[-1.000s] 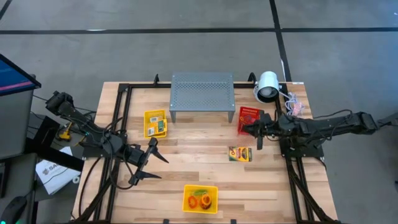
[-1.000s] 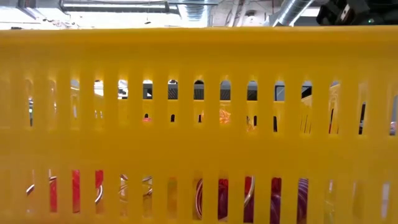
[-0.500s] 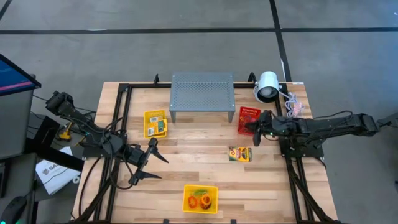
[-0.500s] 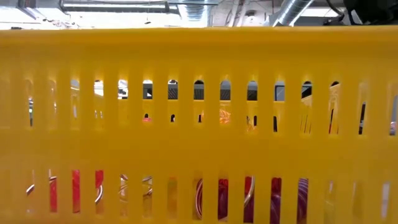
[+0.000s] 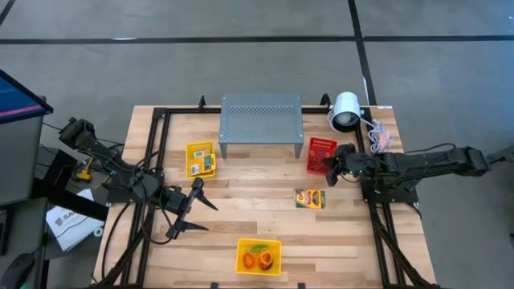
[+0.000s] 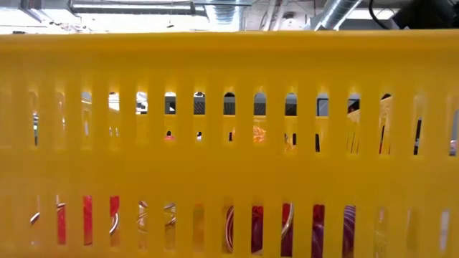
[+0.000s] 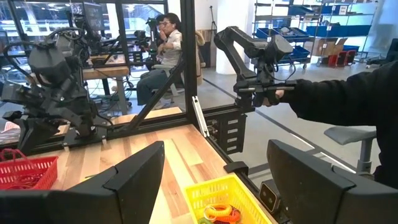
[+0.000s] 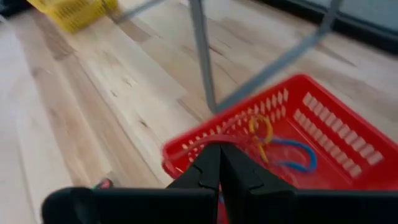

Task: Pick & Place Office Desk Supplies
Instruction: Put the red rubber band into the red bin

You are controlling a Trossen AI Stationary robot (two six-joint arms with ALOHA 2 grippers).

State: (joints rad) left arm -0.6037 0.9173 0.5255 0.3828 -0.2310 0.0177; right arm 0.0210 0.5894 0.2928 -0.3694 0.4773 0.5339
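A crayon box (image 5: 310, 198) lies flat on the table, and another lies in the yellow basket (image 5: 201, 158) on the left. The near yellow basket (image 5: 259, 257) holds rubber bands (image 7: 219, 213). More rubber bands (image 8: 273, 140) lie in the red basket (image 5: 320, 152). My right gripper (image 5: 329, 177) is shut on a red rubber band and tipped down over the red basket's near rim (image 8: 186, 149). My left gripper (image 5: 197, 210) hovers open and level at the table's left, and in its wrist view (image 7: 214, 162) nothing sits between the fingers.
A grey perforated stand (image 5: 261, 120) sits at the far middle and a white lamp (image 5: 345, 111) at the far right. The near yellow basket's slotted wall (image 6: 229, 143) fills the low view. People sit beyond the table (image 7: 165, 37). Bare wood lies at the table's middle.
My right gripper has tipped from nearly level to slanting down over the red basket, sinking a little and drawing slightly toward the table's right edge. It has stayed shut.
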